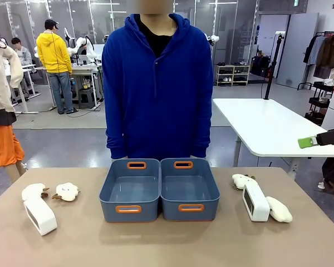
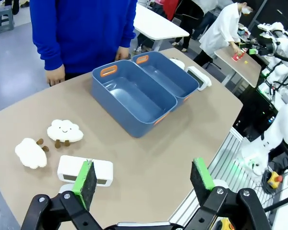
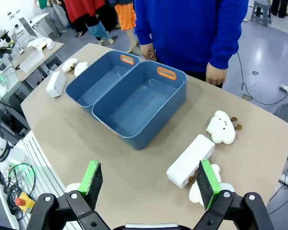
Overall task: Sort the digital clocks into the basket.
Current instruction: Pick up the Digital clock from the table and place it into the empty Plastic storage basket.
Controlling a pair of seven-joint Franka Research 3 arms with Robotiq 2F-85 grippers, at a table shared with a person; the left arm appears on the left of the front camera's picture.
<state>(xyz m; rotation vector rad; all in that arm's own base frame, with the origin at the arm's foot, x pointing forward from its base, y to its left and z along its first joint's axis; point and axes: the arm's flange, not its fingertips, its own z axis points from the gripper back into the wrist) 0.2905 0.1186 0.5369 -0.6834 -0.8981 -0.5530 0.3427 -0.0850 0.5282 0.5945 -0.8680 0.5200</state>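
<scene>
Table (image 1: pixel 167 247): tan top, and you've got everything sitting straight on it.
Middle: left bin (image 1: pixel 131 192) and right bin (image 1: pixel 189 190), blue-grey, side by side, walls touching.
Your left: left clock (image 1: pixel 39 215) with a cloud plush (image 1: pixel 33 192) at its far end, second plush (image 1: pixel 67 191) just beside.
Your right: right clock (image 1: pixel 255 202) between far plush (image 1: pixel 243 181) and near plush (image 1: pixel 279 209).
</scene>
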